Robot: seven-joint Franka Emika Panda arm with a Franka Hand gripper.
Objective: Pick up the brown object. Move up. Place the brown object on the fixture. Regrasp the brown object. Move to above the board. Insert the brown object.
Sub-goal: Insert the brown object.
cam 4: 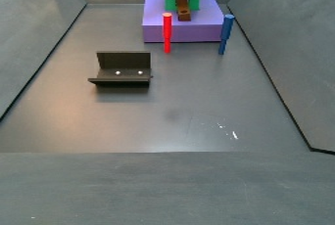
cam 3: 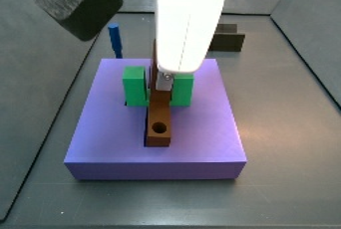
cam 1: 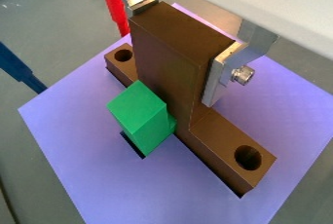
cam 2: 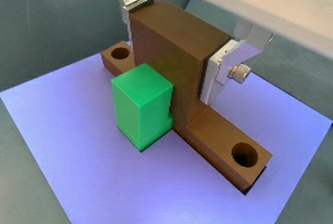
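One relation matters: the brown object (cam 2: 182, 72) stands upright directly under the hand (cam 2: 180, 57), clamped between its silver fingers (cam 2: 224, 70), its foot lying lengthwise in the groove of the board (cam 2: 78, 140), centre of frame, hard beside the green block (cam 2: 140, 106). Looks seated; release is probably next.

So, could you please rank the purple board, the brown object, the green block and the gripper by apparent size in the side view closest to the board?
1. board
2. gripper, nearer the camera
3. green block, brown object: alike, unranked
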